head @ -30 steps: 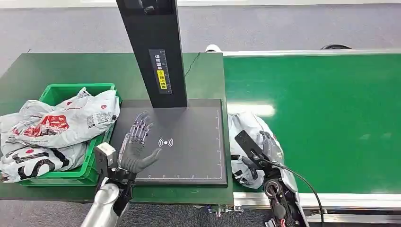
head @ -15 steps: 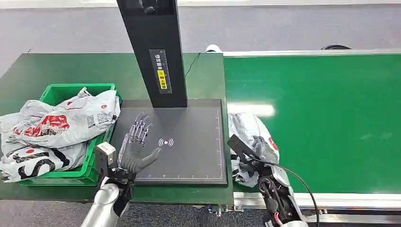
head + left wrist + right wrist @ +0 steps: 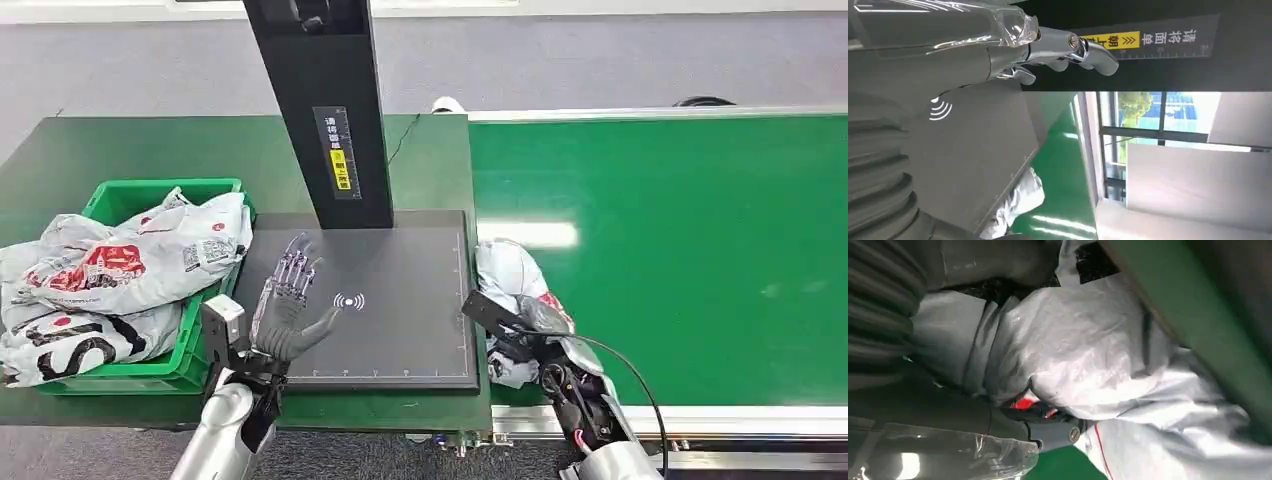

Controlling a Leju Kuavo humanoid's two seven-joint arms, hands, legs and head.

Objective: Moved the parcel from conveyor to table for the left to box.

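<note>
Green conveyor belt (image 3: 680,250) runs beside the desk (image 3: 120,150) with its dark pad (image 3: 400,300). At the belt's near edge lies the parcel (image 3: 510,275), a soft, slippery, probably light bag, best gathered by its bunched middle. Right robot hand (image 3: 535,335) clutches it; left robot hand (image 3: 285,300) hovers spread over the pad.

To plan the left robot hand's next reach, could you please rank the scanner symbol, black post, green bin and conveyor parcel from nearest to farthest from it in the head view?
From the left robot hand:
1. Scanner symbol, just right of it.
2. Green bin, to its left.
3. Black post, beyond it.
4. Conveyor parcel, far right, past the pad's edge.
</note>
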